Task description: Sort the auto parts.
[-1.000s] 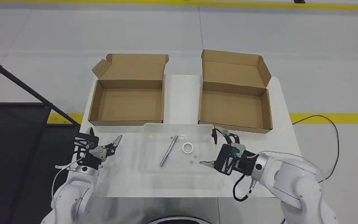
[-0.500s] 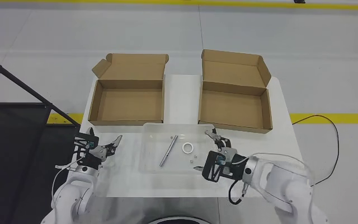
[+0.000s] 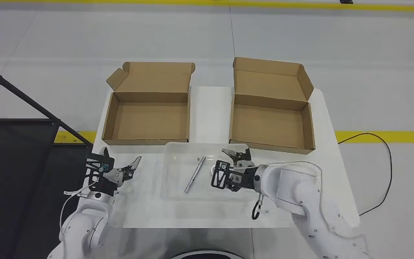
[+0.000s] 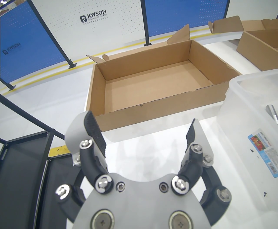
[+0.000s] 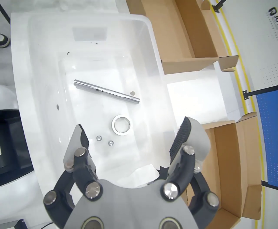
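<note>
One rod point(image 5: 106, 92), one ring point(image 5: 121, 125) in clear bin point(image 5: 86, 17)

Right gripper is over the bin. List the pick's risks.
1. The ring lies flat in the bin; the open right gripper may skid off it.
2. Two small nuts sit close beside it and could get knocked.
3. One finger looks near the bin's wall and might clip it.

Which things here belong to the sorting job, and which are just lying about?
Job: silver metal rod, pale metal ring, two small silver nuts, clear plastic bin, left brown cardboard box, right brown cardboard box.
Lying about: black framed panel, blue perforated panels.
</note>
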